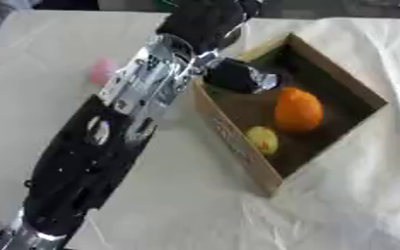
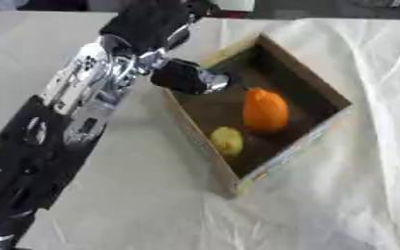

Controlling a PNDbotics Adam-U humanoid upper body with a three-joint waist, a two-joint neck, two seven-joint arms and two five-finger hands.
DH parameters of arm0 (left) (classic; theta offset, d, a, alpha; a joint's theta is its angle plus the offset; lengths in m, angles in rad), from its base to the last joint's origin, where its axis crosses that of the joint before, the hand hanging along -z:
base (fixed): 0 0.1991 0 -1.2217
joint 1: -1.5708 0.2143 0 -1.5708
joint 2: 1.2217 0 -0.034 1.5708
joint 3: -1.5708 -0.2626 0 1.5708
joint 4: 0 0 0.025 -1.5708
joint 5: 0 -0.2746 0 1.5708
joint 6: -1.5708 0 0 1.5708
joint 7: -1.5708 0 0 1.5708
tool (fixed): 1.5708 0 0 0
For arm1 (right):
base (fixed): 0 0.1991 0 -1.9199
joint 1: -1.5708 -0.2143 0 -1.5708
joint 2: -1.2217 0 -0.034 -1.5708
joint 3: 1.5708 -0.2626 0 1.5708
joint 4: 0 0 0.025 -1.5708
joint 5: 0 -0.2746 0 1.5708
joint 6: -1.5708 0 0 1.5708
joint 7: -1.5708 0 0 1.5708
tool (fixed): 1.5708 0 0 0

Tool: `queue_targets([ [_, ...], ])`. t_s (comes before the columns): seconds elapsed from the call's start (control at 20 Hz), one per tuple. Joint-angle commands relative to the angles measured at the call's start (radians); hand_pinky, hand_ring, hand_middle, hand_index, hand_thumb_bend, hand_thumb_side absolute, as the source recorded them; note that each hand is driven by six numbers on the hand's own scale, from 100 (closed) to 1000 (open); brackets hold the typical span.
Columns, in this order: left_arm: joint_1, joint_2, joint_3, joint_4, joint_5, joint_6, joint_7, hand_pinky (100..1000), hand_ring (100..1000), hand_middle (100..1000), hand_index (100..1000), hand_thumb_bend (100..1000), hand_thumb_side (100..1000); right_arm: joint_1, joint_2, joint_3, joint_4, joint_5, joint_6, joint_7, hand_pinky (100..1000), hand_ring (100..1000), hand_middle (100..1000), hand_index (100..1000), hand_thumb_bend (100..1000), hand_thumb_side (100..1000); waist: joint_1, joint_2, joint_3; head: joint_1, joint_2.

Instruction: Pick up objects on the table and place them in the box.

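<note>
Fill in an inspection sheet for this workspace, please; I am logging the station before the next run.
Surface: table under a wrinkled whitish cloth.
Job's things: open cardboard box sits askew on the cloth; inside lie an orange fruit and, nearer the front wall, a smaller yellow-green fruit. A small pink object lies on the cloth left of the arm, outside the box.
Clutter: nothing seen.
Hands: left hand reaches over the box's far left corner; fingers not readable. Right hand not in view.
Cables: nothing seen.
Surroundings: dark shapes beyond the table's far edge, not identifiable.
</note>
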Motion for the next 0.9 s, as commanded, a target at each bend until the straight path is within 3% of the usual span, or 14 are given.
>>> queue_targets([
  [0.05, -0.002, 0.088, 0.052, -0.053, 0.039, 0.024, -0.015, 543, 787, 766, 881, 588, 838, -0.005, -0.026, -0.012, -0.019, 0.003, 0.0, -0.004, 741, 594, 465, 652, 100, 400, -0.001, -0.024, 0.004, -0.009, 0.014],
  [0.5, 0.039, 0.252, 0.142, -0.03, 0.198, 0.062, -0.12, 553, 804, 792, 898, 608, 849, 0.007, -0.036, -0.016, -0.019, 0.007, 0.003, -0.009, 742, 595, 465, 652, 100, 397, -0.001, -0.024, 0.008, -0.016, 0.006],
  [0.9, 0.043, 0.299, 0.185, 0.157, 0.157, 0.09, -0.138, 569, 814, 795, 902, 627, 843, 0.011, -0.037, -0.017, -0.019, 0.007, 0.004, -0.01, 742, 596, 466, 652, 100, 391, -0.005, -0.021, 0.002, -0.013, -0.007],
])
